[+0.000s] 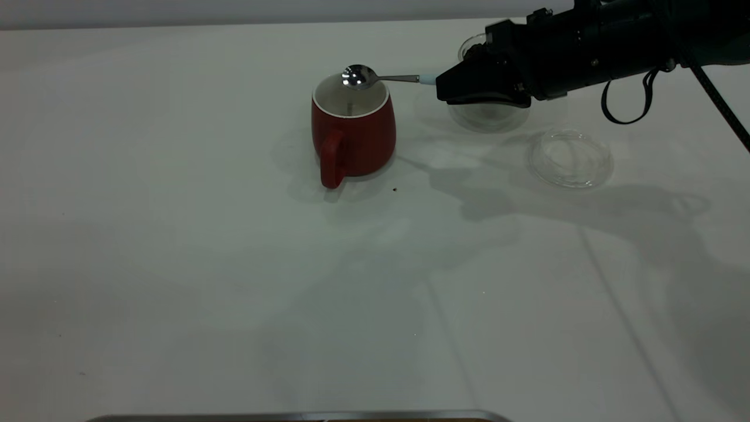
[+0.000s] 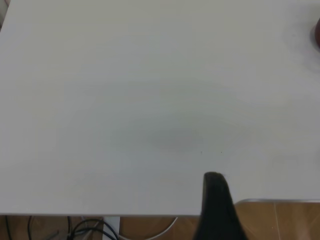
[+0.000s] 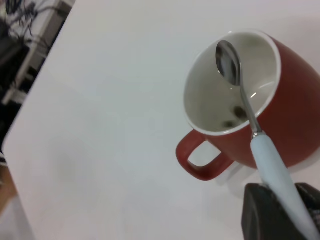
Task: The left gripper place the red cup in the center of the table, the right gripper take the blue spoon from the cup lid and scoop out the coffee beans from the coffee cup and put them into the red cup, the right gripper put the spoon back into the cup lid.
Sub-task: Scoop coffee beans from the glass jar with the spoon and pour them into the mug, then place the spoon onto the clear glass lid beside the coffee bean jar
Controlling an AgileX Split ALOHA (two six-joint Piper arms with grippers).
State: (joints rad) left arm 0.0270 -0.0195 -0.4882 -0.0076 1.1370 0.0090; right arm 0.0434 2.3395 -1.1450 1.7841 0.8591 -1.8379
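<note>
The red cup (image 1: 351, 135) stands on the white table (image 1: 176, 264) near its middle, handle toward the camera. My right gripper (image 1: 446, 85) is shut on the pale blue handle of the blue spoon (image 1: 358, 76) and holds its silver bowl over the cup's mouth. In the right wrist view the spoon (image 3: 227, 62) hangs above the red cup (image 3: 295, 105), its bowl looks empty, and a few coffee beans (image 3: 235, 116) lie on the cup's white bottom. The clear coffee cup (image 1: 486, 117) is mostly hidden behind the gripper. The cup lid (image 1: 571, 158) lies empty to its right. My left gripper (image 2: 220, 205) is parked at the table's edge.
One stray bean (image 1: 395, 189) lies on the table just right of the red cup's base. A metal-edged rim (image 1: 293, 416) runs along the table's near side. The right arm's cable hangs above the lid.
</note>
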